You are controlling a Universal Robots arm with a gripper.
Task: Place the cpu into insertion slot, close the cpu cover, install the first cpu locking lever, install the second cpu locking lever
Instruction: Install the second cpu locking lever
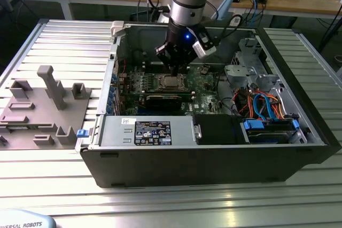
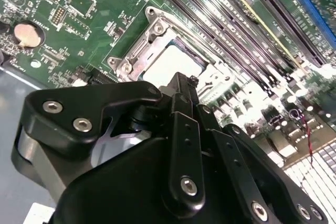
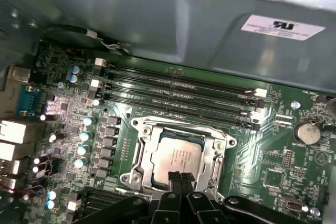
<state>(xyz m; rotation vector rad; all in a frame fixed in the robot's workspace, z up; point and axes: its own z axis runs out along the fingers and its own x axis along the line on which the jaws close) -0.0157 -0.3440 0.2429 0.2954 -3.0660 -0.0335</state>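
— Our gripper has its fingers together, tips resting over the cpu.
— It sits in the insertion slot, cover shut. We judge it light, stiff, fragile; hold edges only.

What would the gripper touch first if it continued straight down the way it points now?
Most likely the cpu: the gripper points at its metal top, framed by the cpu cover. Whether it already touches is unclear.

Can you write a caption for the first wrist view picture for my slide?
Robot gripper with its fingers together over the silver chip sitting in its socket under the closed metal cover.
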